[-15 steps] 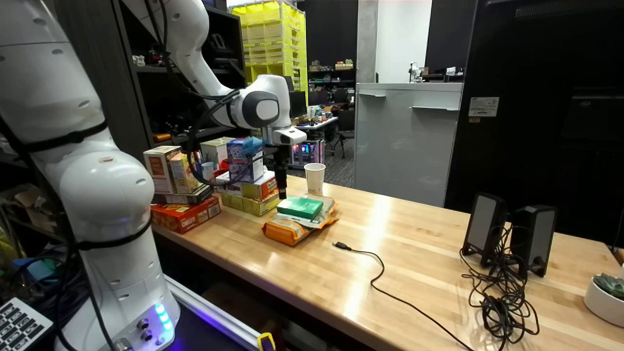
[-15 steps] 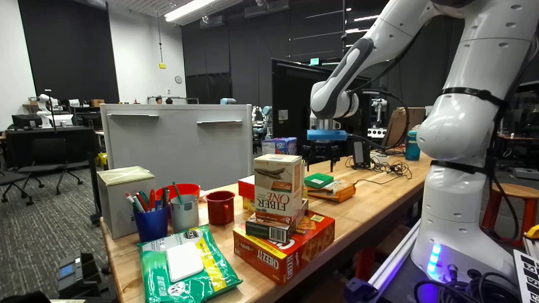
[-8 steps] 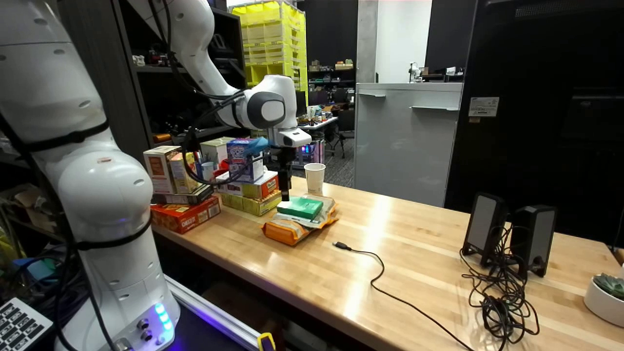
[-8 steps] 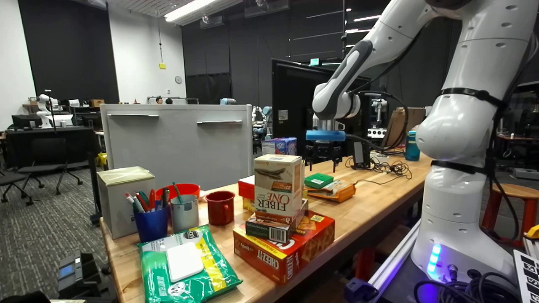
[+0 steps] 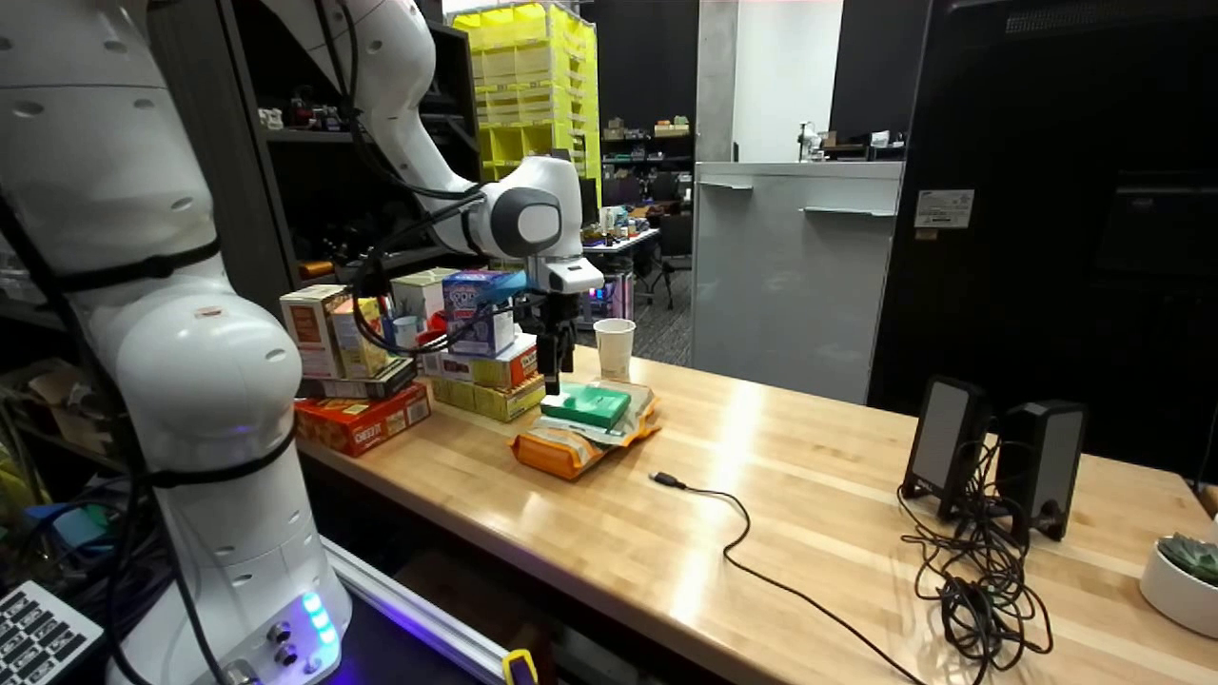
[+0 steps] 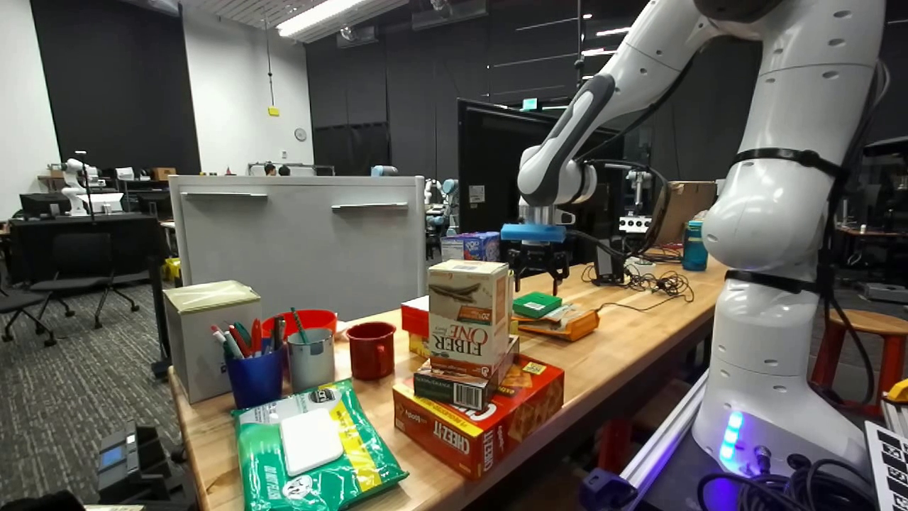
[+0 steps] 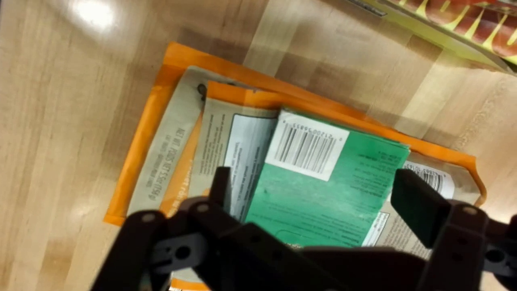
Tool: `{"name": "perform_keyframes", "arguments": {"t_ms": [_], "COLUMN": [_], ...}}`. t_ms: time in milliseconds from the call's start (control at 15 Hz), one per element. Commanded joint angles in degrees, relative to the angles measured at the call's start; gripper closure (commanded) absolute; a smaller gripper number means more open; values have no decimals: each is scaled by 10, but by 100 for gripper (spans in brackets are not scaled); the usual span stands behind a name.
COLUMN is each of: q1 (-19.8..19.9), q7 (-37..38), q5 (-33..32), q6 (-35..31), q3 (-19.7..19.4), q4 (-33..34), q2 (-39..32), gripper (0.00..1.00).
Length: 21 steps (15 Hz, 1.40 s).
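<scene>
In an exterior view, we find the black two-fingered end effector [image 5: 559, 381] just left of centre, poised above a flat green cardboard box [image 5: 585, 405] a little below the middle of the frame. The box lies on flat orange-and-beige plastic packaging [image 5: 557, 453] upon the long pale wooden tabletop [image 5: 818, 476]. We judge the step in hand to be an approach to the box, with nothing lifted.

In an exterior view, we see the end effector right of centre, above the box and behind a tall beige cardboard carton [image 6: 464, 319] at mid-frame. The gap beneath its tips is unclear.

In the wrist view, we look down between the fingers, spread wide at lower left and lower right, with nothing in their hold. The box lies between them: the finger at left stands apart from its edge; the finger at right overlaps its edge in projection. A grasp, we judge, would call for re-centring over the box before a straight descent.
</scene>
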<state>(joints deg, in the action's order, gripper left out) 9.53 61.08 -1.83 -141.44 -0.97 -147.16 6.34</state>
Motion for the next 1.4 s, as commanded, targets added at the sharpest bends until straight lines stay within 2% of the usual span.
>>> {"name": "perform_keyframes", "arguments": {"t_ms": [0, 800, 1333], "q1": [-13, -28, -32], "q7": [28, 75, 89], "q5": [13, 16, 14], "q6": [4, 6, 14], "q3": [-5, -20, -35], "q4": [21, 62, 57], "q2": [-17, -77, -81], "gripper": [0, 0, 0]}}
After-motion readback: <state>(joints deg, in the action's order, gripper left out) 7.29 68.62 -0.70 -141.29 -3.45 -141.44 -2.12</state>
